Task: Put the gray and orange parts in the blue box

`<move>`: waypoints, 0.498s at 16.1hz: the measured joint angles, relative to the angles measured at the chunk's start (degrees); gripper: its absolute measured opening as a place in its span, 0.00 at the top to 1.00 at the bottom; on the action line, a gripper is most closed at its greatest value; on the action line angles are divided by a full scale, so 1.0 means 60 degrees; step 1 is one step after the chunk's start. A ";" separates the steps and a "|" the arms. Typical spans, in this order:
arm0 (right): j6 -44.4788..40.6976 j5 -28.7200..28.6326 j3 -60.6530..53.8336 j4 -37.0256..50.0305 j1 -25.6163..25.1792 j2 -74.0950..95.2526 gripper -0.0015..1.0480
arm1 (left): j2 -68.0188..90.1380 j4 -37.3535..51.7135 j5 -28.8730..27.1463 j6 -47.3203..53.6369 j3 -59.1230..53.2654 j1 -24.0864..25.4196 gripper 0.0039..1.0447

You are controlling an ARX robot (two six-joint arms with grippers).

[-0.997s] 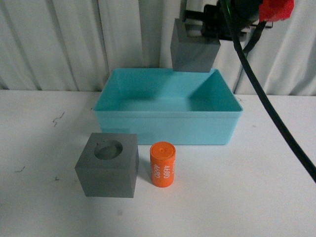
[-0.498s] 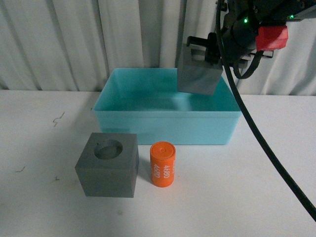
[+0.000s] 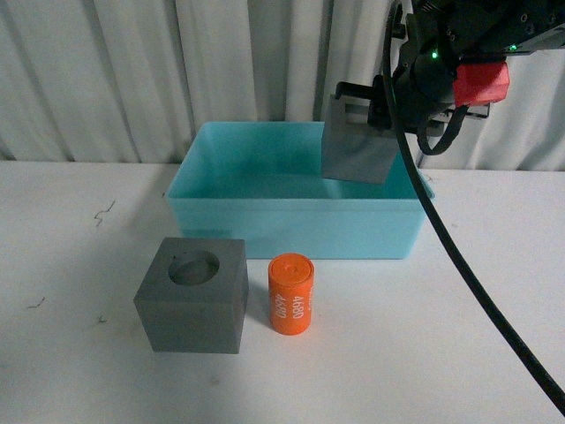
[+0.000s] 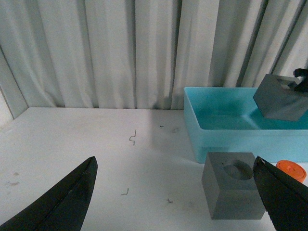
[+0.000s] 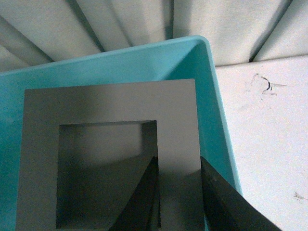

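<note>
Gripped one wall of the square-recess gray cube (image 3: 357, 150) between the closed right fingers (image 5: 144, 202), tilted above the right end of the blue box (image 3: 291, 225), not yet released. Held the left fingers (image 4: 62, 202) spread wide and empty. Had yet to move the round-recess gray cube (image 3: 192, 296) and orange cylinder (image 3: 291, 294), standing side by side on the desk (image 3: 441, 336) just before the box. Judged one of three nearly delivered, two to go.
</note>
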 joint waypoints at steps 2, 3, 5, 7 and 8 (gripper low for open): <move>0.0000 0.0004 0.0000 0.0175 -0.0062 0.0066 0.62 | 0.0000 0.0000 0.0000 0.0000 0.0000 0.0000 0.06; -0.0004 0.0040 0.0000 0.0284 -0.0106 0.0066 0.51 | 0.0000 0.0000 0.0004 0.0004 0.0000 0.0000 0.06; -0.0102 0.0244 -0.0036 0.0543 -0.0113 0.0025 0.27 | 0.0000 0.0000 0.0000 0.0004 0.0000 0.0000 0.06; -0.0415 0.0667 -0.0554 0.1020 -0.0157 -0.0452 0.05 | 0.0000 0.0000 0.0000 0.0004 0.0000 0.0000 0.06; -0.0627 0.0940 -0.1202 0.1541 -0.0186 -0.1067 0.07 | 0.0000 0.0000 -0.0004 0.0004 0.0000 0.0000 0.06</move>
